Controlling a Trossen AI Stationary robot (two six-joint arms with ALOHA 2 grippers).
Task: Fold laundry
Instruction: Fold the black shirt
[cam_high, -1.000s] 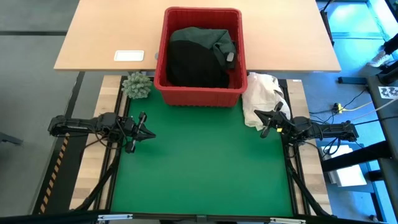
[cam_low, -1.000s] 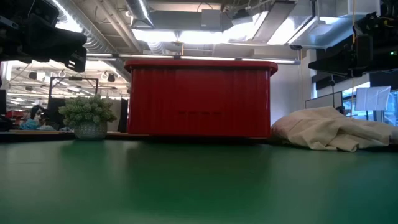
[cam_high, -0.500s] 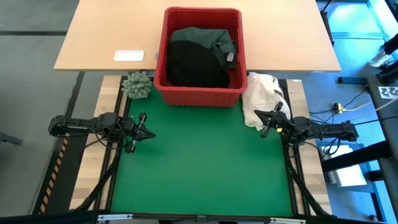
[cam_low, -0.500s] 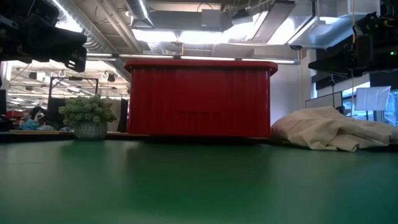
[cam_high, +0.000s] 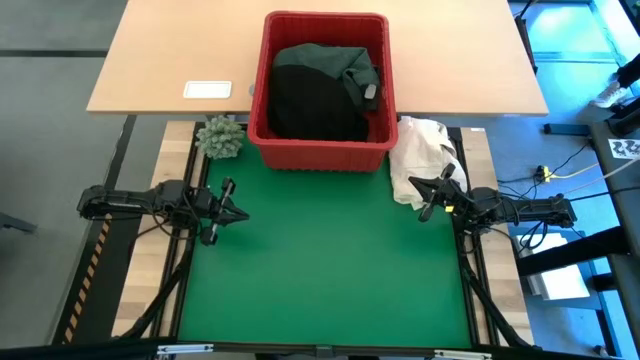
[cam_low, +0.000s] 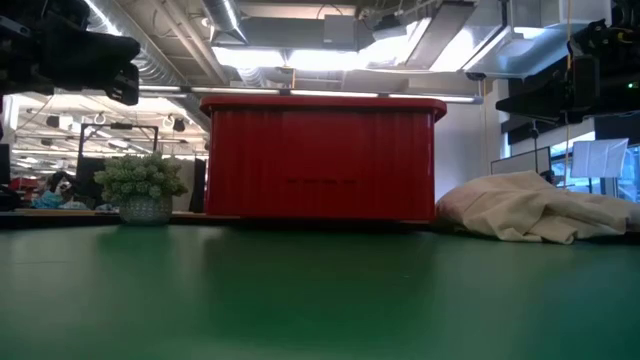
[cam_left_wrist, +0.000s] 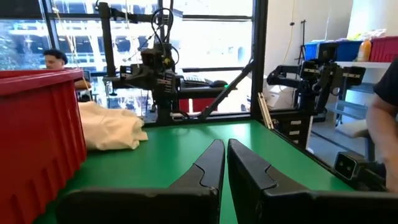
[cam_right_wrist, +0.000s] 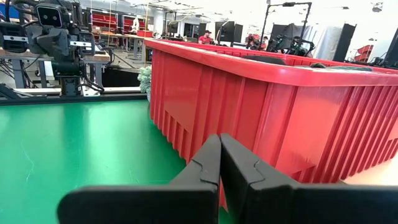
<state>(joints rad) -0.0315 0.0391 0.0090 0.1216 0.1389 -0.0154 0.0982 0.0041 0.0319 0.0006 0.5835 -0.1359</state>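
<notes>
The laundry (cam_high: 318, 88), black and dark green cloth, lies piled inside the red plastic basket (cam_high: 262, 120) at the far edge of the green mat. My left gripper (cam_high: 240, 213) hovers shut at the mat's left edge, pointing level toward the right. My right gripper (cam_high: 424, 199) hovers shut at the mat's right edge, pointing level toward the left, beside the cream-white cloth heap (cam_high: 420, 155). In the wrist views the shut fingers of the left gripper (cam_left_wrist: 225, 149) and the right gripper (cam_right_wrist: 219, 142) hold nothing.
A small potted plant (cam_high: 220, 137) stands left of the basket. A white card (cam_high: 208, 89) lies on the wooden table (cam_high: 160, 60) behind. The green mat (cam_high: 320, 270) lies bare between the arms. A person's sleeve (cam_left_wrist: 387, 124) shows beyond the table.
</notes>
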